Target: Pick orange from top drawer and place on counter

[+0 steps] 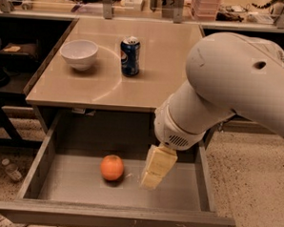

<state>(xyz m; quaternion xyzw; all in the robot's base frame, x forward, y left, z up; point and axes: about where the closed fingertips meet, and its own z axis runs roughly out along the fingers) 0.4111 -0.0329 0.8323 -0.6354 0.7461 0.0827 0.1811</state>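
Observation:
The orange lies on the flat bottom of the open top drawer, a little left of its middle. My gripper hangs from the big white arm inside the drawer, just right of the orange and a short gap from it, its cream-coloured fingers pointing down. The beige counter lies above and behind the drawer.
A white bowl and a blue soda can stand on the counter's left half. The drawer's front panel and side walls ring the orange. A plastic bottle lies on the speckled floor at the left.

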